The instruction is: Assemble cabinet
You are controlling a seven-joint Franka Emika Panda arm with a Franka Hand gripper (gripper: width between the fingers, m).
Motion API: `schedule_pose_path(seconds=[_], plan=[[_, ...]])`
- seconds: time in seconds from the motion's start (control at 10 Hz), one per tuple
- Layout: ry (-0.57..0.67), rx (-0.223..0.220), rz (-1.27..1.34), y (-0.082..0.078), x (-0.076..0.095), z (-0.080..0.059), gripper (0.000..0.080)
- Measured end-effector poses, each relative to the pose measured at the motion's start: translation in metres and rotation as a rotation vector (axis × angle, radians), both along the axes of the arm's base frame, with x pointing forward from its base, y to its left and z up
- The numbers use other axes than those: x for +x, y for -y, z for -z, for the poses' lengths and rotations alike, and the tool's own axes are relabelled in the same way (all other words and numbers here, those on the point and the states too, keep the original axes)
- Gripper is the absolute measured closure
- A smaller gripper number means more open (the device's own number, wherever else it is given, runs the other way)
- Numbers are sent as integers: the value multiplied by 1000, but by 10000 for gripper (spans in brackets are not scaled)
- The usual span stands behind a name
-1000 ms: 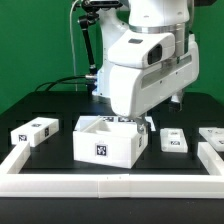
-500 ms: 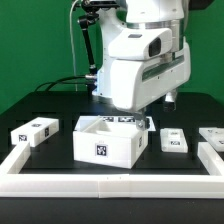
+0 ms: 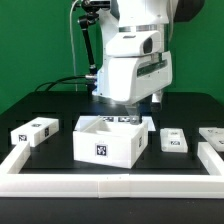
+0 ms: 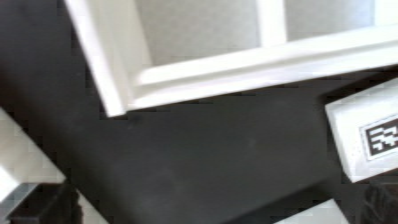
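Note:
The cabinet body (image 3: 110, 141) is an open white box with a tag on its front, standing mid-table. In the wrist view its white frame with two open compartments (image 4: 196, 75) lies below the camera. My gripper (image 4: 205, 212) hangs above the bare black table beside the box. Its dark fingertips (image 4: 39, 206) show only at the picture's corners, wide apart, with nothing between them. In the exterior view the arm's white wrist housing (image 3: 135, 65) hangs over the back of the box with the fingers showing below it. A tagged white piece (image 4: 366, 136) lies next to the box.
A small tagged block (image 3: 33, 130) lies to the exterior view's left of the box. Two tagged pieces (image 3: 173, 141) (image 3: 213, 134) lie to its right. White border rails (image 3: 100, 184) run along the front and both sides.
The arm has shifted a little toward the exterior view's left. The parts on the table have not moved.

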State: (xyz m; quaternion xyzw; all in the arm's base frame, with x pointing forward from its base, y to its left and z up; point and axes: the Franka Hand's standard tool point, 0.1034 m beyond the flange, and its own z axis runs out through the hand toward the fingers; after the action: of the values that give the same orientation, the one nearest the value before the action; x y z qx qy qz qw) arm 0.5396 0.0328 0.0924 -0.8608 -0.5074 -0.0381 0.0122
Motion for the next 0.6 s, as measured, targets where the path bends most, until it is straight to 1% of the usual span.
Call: schedule_pose_path(seconds=[0.3, 0.4, 0.6], plan=[[-9, -1, -3, 2, -3, 1, 1], [-1, -6, -35, 4, -15, 2, 1], [-17, -16, -95, 7, -50, 6, 1]])
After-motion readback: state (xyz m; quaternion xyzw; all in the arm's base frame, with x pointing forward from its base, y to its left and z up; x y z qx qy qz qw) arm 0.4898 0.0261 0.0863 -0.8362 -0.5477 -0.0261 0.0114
